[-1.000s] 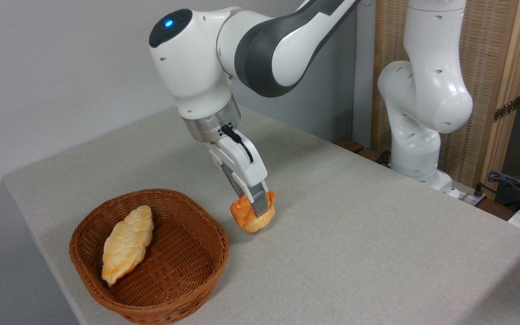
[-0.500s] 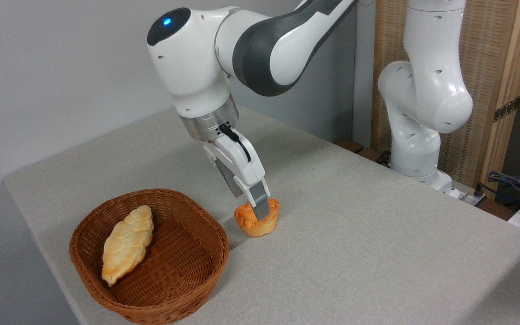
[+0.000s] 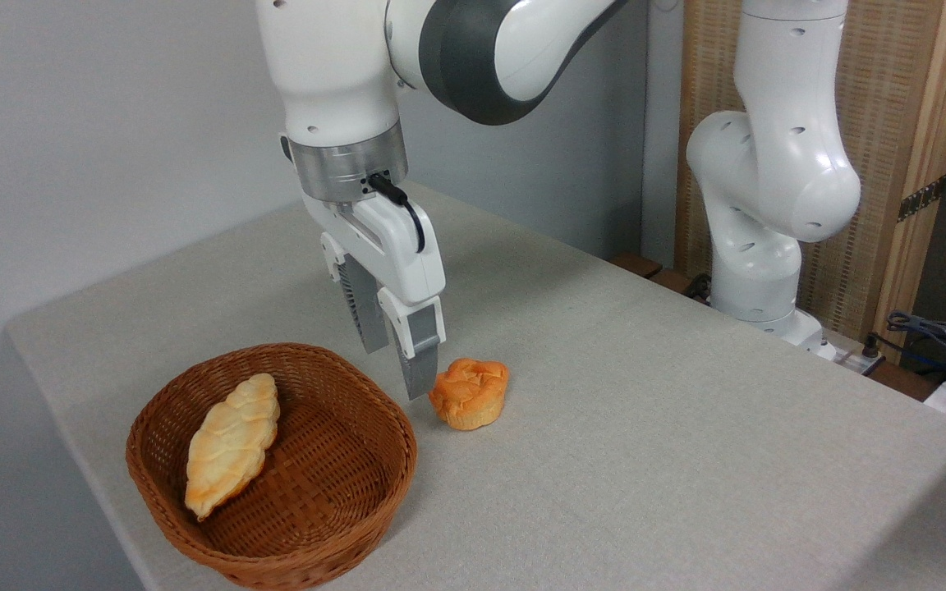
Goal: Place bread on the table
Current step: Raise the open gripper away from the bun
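The bun (image 3: 469,393) sat on the table (image 3: 686,427), just right of the open, empty gripper (image 3: 397,369), apart from it.

The scene is evenly and brightly lit from above. Soft, faint shadows are cast on the desk (image 3: 645,460) beside the bread (image 3: 470,392) and the basket (image 3: 276,468). Mild glare is seen on the glossy arm (image 3: 777,164). Focus is sharp throughout.

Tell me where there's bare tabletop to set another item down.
Free: the wide stretch of table right of the bread, and the far strip behind the basket. Crowded: the gap between basket and bread, under the gripper.
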